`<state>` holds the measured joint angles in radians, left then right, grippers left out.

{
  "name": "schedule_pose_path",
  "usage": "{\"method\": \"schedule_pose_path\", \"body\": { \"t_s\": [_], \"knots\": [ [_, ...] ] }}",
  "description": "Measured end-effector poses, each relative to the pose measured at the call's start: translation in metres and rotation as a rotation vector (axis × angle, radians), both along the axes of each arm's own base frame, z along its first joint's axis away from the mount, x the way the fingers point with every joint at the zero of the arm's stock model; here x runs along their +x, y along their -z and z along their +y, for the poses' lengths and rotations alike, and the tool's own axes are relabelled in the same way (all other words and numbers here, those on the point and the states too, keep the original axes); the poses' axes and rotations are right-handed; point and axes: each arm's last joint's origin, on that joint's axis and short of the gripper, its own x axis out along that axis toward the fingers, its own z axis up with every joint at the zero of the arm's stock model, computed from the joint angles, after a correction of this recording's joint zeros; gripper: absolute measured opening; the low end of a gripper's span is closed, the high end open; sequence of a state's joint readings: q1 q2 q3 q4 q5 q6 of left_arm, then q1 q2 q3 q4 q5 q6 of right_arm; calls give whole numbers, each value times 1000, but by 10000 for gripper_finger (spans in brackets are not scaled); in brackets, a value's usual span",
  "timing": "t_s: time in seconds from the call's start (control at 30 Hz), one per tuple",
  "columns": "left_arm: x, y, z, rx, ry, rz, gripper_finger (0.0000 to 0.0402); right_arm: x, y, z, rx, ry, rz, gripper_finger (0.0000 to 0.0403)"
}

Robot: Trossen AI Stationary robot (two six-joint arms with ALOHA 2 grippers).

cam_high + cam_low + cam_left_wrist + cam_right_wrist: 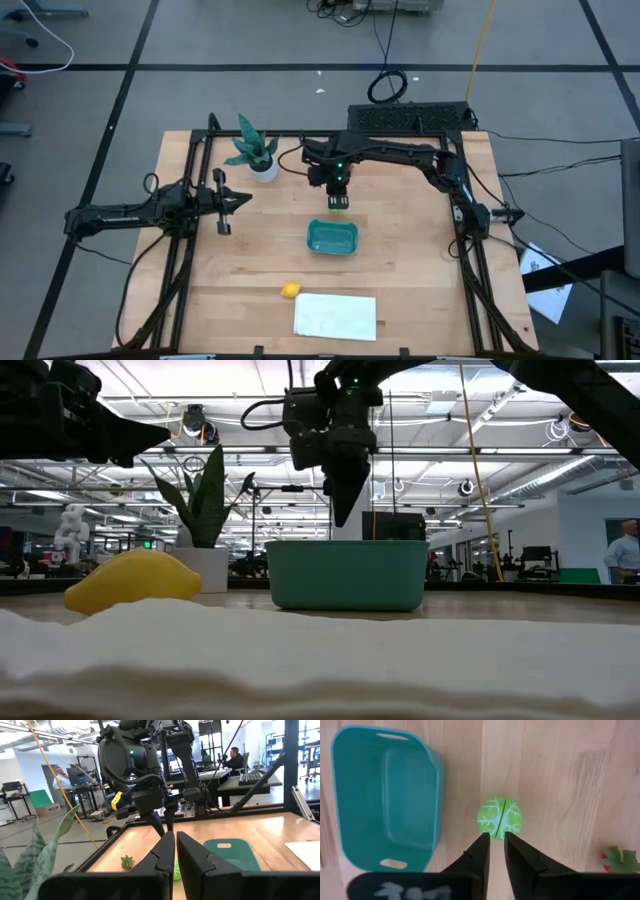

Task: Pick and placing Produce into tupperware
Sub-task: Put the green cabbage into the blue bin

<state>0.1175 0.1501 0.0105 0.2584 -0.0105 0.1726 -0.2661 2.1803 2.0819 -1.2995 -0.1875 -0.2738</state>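
My right gripper [338, 193] hangs above the table with its fingers pointing down, open by a narrow gap [495, 840]. It is just over the light green ball [500, 817], which lies on the wood beside the teal tupperware [332, 237]. The tupperware [385, 795] holds nothing. The tiny dark red piece with green leaves [620, 860] lies farther off on the ball's other side. The yellow lemon [290, 290] rests near the white sheet. My left gripper [240, 200] waits shut at the table's left.
A potted green plant [255, 155] stands at the far side, between the two arms. A flat white sheet [335, 315] lies at the near edge, next to the lemon. Bare wood lies to the right of the tupperware. People show in the room beyond the table.
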Motion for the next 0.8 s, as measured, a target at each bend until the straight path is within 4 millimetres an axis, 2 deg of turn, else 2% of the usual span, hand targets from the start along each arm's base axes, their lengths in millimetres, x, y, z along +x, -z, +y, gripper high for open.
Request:
{"method": "schedule_pose_path", "body": {
  "t_s": [0.27,0.57,0.67,0.8],
  "knots": [
    [0,0,0,-1,0,0,26,1,0,0,-4,-17,-10,113],
    [0,0,0,-1,0,0,26,3,0,7,-10,-58,-21,249],
    [0,0,0,-1,0,0,26,5,8,8,-11,-45,-32,287],
    [0,0,0,-1,0,0,26,0,27,7,2,-22,18,309]
  ]
}}
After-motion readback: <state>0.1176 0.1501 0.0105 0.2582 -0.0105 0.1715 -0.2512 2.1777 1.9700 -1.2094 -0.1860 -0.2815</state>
